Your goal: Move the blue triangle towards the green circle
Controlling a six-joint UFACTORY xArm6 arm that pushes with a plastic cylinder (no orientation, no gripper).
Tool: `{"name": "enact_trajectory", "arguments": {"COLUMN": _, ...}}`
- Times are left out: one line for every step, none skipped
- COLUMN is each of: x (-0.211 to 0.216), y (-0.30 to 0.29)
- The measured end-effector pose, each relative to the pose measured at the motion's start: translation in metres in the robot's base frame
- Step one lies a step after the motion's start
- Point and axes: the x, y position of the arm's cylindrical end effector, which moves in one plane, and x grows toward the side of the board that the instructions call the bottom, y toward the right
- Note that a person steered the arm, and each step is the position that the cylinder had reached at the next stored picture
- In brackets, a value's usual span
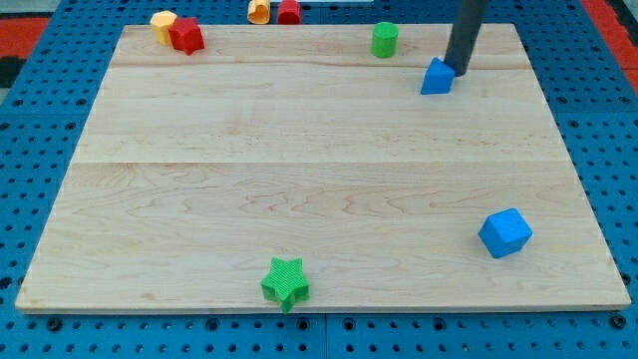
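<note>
One wooden board (319,150) on blue pegboard (30,150) | my tip (460,71) touching blue triangle (436,77) | end effector: plain rod, jawless

The board (299,170) is light wood with faint stripes. The triangle (436,78) and cube (505,233) are blue. The circle (385,40) and star (285,283) are green. Upper-left blocks are red (186,37) and yellow (162,24). The rod is dark grey.

On the wooden counter (299,160), a green star (285,282) sits at the view's bottom edge and a blue cube (505,232) lies toward the lower right. At the top left, a yellow block (162,24) touches a red star-like block (186,36); an orange block (259,11) and a red block (289,11) stand side by side at the top edge.
</note>
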Motion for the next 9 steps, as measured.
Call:
{"name": "enact_trajectory", "arguments": {"x": 0.013, "y": 0.038}}
{"name": "enact_trajectory", "arguments": {"x": 0.013, "y": 0.021}}
{"name": "enact_trajectory", "arguments": {"x": 0.017, "y": 0.007}}
{"name": "enact_trajectory", "arguments": {"x": 0.027, "y": -0.025}}
{"name": "enact_trajectory", "arguments": {"x": 0.037, "y": -0.038}}
{"name": "enact_trajectory", "arguments": {"x": 0.04, "y": -0.061}}
{"name": "enact_trajectory", "arguments": {"x": 0.058, "y": -0.063}}
{"name": "enact_trajectory", "arguments": {"x": 0.069, "y": -0.066}}
{"name": "enact_trajectory", "arguments": {"x": 0.068, "y": -0.099}}
